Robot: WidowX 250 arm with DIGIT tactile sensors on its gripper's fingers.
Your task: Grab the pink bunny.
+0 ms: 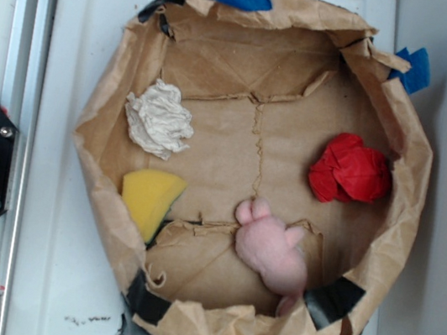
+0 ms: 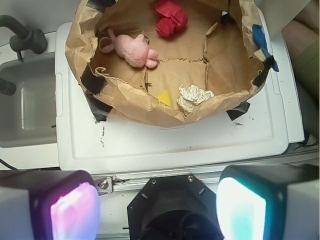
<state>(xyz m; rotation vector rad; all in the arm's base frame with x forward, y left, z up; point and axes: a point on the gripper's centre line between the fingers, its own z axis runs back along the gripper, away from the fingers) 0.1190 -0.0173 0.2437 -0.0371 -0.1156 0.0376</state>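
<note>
The pink bunny lies on its side on the floor of a brown paper bag ring, close to the near wall, ears pointing toward the middle. From the wrist, the pink bunny shows at upper left inside the paper ring. My gripper is far back from the ring, over the black robot base. It is open, its two glowing pads wide apart with nothing held. The gripper does not show in the exterior view.
Inside the ring are a red cloth ball, an off-white cloth wad and a yellow sponge wedge. The ring stands on a white board. A sink with a faucet lies at the left.
</note>
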